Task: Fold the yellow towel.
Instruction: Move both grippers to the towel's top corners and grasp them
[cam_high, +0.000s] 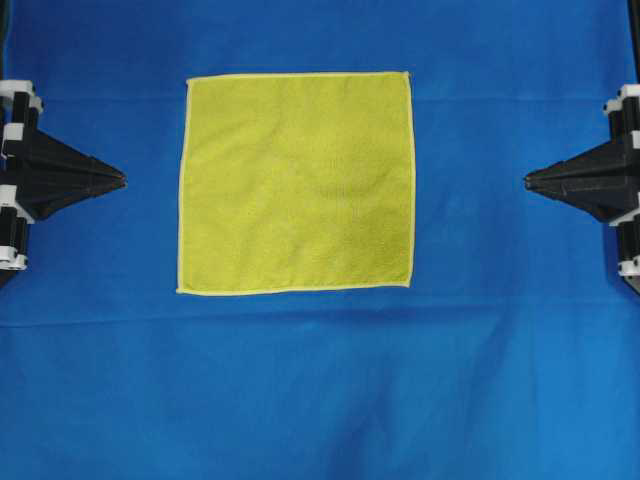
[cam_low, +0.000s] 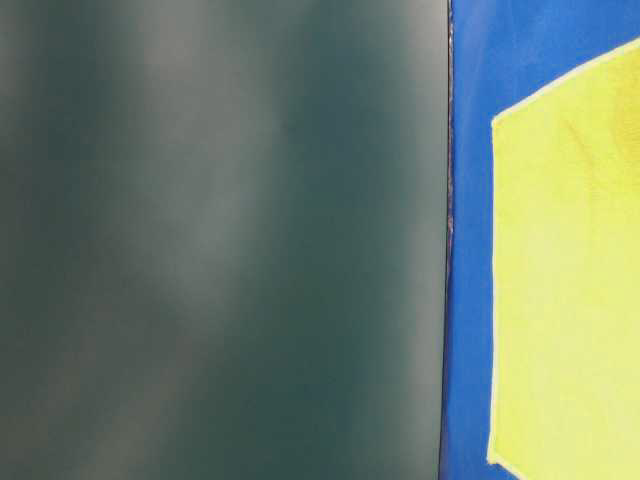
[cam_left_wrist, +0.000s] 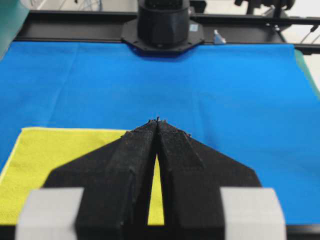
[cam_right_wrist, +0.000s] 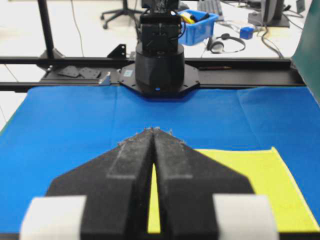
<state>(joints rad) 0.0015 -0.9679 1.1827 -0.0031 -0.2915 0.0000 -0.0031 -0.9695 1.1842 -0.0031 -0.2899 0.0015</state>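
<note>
Yellow towel (cam_high: 296, 183), square, fuzzy, flat on blue sheet (cam_high: 320, 390).

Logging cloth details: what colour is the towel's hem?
Pale cream-yellow, lighter than the yellow-green towel; clearest in the overhead view.

Left gripper (cam_high: 122, 179) at left edge of overhead view, pointing inward toward centre, black fingers (cam_left_wrist: 137, 150) pressed together to point, nothing between them. Right gripper (cam_high: 527, 180) at right edge, mirrored pose, pointing inward, fingers (cam_right_wrist: 172, 155) closed tip to tip, holding nothing. Both arms raised and level, tips facing each other, well apart. White pads at finger bases visible in both wrist views.
</note>
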